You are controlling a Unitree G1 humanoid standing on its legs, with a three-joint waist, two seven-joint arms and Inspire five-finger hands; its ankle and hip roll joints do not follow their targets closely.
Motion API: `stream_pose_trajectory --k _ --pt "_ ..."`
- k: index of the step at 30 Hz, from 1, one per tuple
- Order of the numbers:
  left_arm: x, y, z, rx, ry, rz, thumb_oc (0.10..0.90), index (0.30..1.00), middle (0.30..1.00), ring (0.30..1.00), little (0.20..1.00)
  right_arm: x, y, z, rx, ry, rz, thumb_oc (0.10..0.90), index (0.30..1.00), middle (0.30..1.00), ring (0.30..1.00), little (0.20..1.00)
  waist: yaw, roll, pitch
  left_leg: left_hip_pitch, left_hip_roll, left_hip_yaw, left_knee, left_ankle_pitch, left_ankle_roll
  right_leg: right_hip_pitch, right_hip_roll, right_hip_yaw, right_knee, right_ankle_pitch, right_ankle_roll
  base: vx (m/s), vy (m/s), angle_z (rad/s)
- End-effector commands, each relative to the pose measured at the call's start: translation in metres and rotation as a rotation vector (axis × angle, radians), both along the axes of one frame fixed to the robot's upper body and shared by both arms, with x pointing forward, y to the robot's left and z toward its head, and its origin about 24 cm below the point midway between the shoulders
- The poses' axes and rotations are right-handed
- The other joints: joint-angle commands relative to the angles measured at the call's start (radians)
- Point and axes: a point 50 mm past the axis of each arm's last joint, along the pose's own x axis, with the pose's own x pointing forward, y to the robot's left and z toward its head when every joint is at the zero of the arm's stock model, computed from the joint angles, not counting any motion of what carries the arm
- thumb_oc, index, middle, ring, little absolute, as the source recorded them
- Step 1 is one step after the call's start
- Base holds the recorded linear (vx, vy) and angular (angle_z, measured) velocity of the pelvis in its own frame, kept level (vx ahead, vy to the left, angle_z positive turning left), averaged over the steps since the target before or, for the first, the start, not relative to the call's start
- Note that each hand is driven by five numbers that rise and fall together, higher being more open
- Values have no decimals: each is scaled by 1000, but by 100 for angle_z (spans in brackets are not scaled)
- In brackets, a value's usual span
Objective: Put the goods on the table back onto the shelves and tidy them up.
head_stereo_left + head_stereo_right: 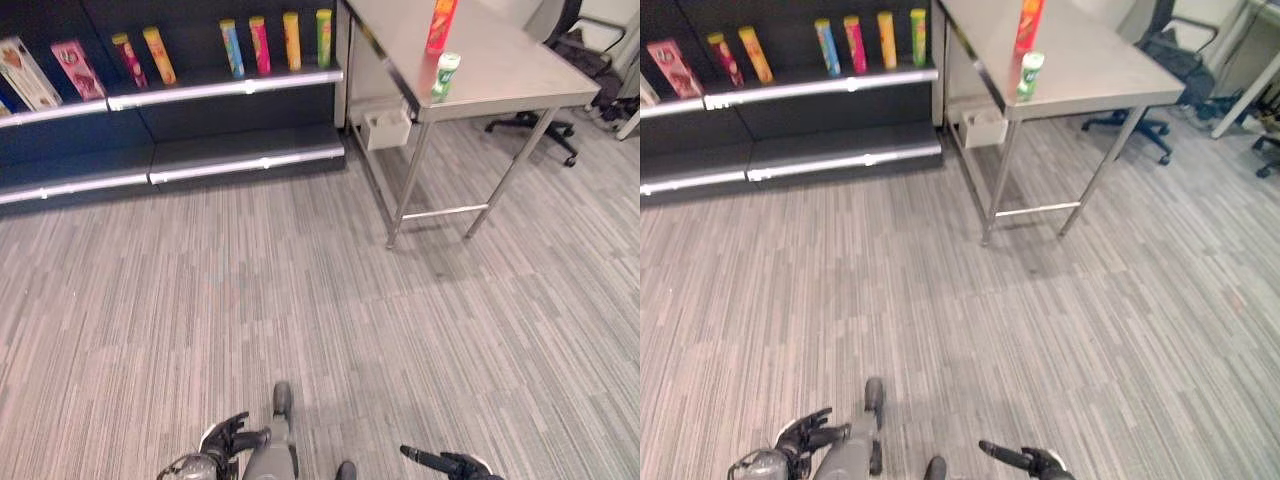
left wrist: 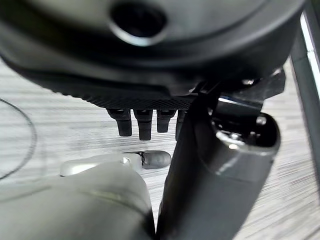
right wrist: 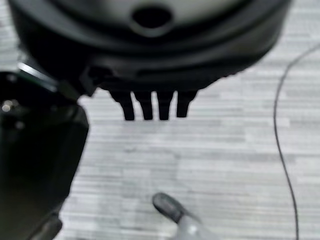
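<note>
A tall red-orange can (image 1: 441,25) and a shorter green-and-white can (image 1: 446,76) stand upright near the front left corner of the steel table (image 1: 510,65) at the upper right. To its left, the dark shelves (image 1: 225,88) hold several upright coloured tubes (image 1: 259,44) and flat boxes (image 1: 76,68); the lower shelf board (image 1: 245,160) is bare. Both hands hang low over the floor, far from table and shelves. My left hand (image 1: 225,435) and my right hand (image 1: 450,463) hold nothing. Their fingers (image 2: 145,122) (image 3: 150,106) point straight down in the wrist views.
A small white box (image 1: 385,128) stands under the table by the shelf end. The table's legs (image 1: 408,185) and crossbar stand on striped grey carpet. A black office chair (image 1: 560,60) is behind the table. Wide open floor lies between me and the shelves.
</note>
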Motion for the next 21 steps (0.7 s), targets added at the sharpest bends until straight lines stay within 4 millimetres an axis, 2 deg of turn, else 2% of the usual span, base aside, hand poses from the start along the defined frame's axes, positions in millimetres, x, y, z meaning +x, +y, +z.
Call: stream_pose_trajectory --k 1,3,5,7,8,9,10,11,13,15,16,17,19,21 --pt "-41 11 -12 65 127 -49 800 900 900 900 900 5 -10 7 -33 -62 25 800 900 900 900 900 16 -10 -93 22 18 29 12 119 66 35 -71 9 13 -40 162 422 191 -47" --pt "-51 16 -14 75 161 -31 800 900 900 900 900 6 -4 5 -13 -68 16 800 900 900 900 900 25 -22 -126 51 19 60 28 111 81 68 -92 29 13 -63 169 438 214 -57" --pt "-53 18 -14 84 166 -30 800 900 900 900 900 6 -1 5 -5 -69 15 800 900 900 900 900 29 -35 -135 56 12 69 46 99 90 79 -111 30 21 -70 177 326 180 -66" --pt "-53 27 -11 106 169 -24 800 900 900 900 900 3 6 1 15 -42 40 800 900 900 900 900 38 -73 -162 82 -49 95 82 22 153 25 -190 22 196 -53 226 490 373 -16" --pt "-48 30 -9 116 158 -24 800 900 900 900 900 4 4 2 20 -52 23 800 900 900 900 900 26 -77 -153 107 -81 102 85 -20 182 -57 -218 29 367 21 258 306 348 -2" --pt "-46 31 -9 117 153 -24 800 900 900 900 900 5 3 3 20 -58 10 800 900 900 900 900 17 -73 -145 118 -92 103 89 -40 198 -109 -232 41 463 89 272 185 369 24" --pt "-39 32 -6 127 136 -27 800 900 900 900 900 8 0 4 17 -67 -10 800 900 900 900 900 -6 -59 -111 159 -106 103 86 -66 228 -210 -263 48 652 213 278 186 356 34" --pt "-36 35 -5 142 136 -43 800 900 900 900 900 2 -2 2 14 -48 -30 800 900 900 900 900 -24 -33 -82 221 -109 103 70 -100 250 -307 -296 23 795 238 271 214 314 34" --pt "-33 35 -4 148 127 -50 800 900 900 900 900 -6 -4 0 8 -22 -42 800 900 900 900 900 -40 -19 -70 261 -109 96 60 -117 249 -351 -328 -27 762 187 252 249 107 6" --pt "-28 33 -2 148 113 -62 800 900 900 900 900 -11 -7 -1 -2 -1 -52 800 900 900 900 900 -53 -15 -65 298 -108 89 48 -139 234 -354 -345 -89 578 139 238 268 -58 16" --pt "-27 33 -2 148 111 -69 800 900 900 900 900 -12 -8 -1 -5 6 -52 800 900 900 900 900 -55 -17 -63 309 -108 88 45 -147 226 -351 -348 -111 484 135 238 271 -131 25" --pt "-26 32 -2 147 109 -75 800 900 900 900 900 -13 -9 -1 -8 14 -49 800 900 900 900 900 -61 -24 -61 328 -113 85 34 -154 214 -372 -340 -126 360 146 241 272 -142 37" --pt "-22 32 -1 149 101 -74 800 900 900 900 900 -14 -10 -1 -10 23 -45 800 900 900 900 900 -74 -38 -56 361 -117 68 23 -173 196 -380 -311 -118 191 196 264 296 -156 30" --pt "-19 30 -1 149 92 -79 800 900 900 900 900 -15 -8 -2 -8 30 -30 800 900 900 900 900 -87 -51 -56 381 -117 53 22 -190 182 -390 -300 -84 108 244 285 366 -218 29"
